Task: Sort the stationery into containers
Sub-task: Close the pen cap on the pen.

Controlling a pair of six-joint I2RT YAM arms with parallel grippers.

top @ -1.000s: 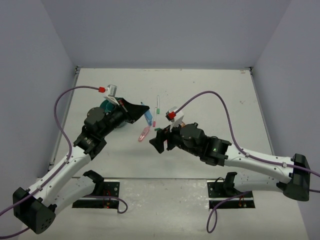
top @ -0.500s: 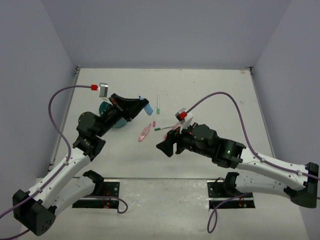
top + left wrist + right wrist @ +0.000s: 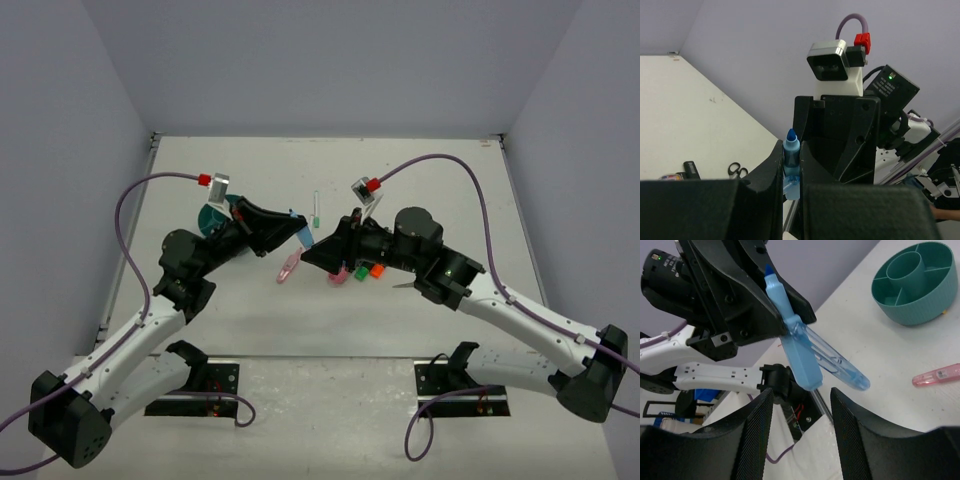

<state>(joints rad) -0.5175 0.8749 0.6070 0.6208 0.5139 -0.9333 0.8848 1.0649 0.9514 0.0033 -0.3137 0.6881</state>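
Early stage: teal organiser [image 3: 920, 310] compartments look empty. Left end effector [image 3: 791, 160] clamped on blue pen [image 3: 792, 345], aloft; right end effector [image 3: 801, 396] fingers apart, just beside it. Pink tube [image 3: 937, 375], green highlighter [image 3: 358, 272], orange highlighter [image 3: 377, 269] lie unsorted on surface [image 3: 450, 180].

blue marker [image 3: 795, 345] in L fingers [image 3: 752, 305], teal organiser [image 3: 920, 307] behind

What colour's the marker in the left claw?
Blue; the blue plastic marker shows best in right wrist view.
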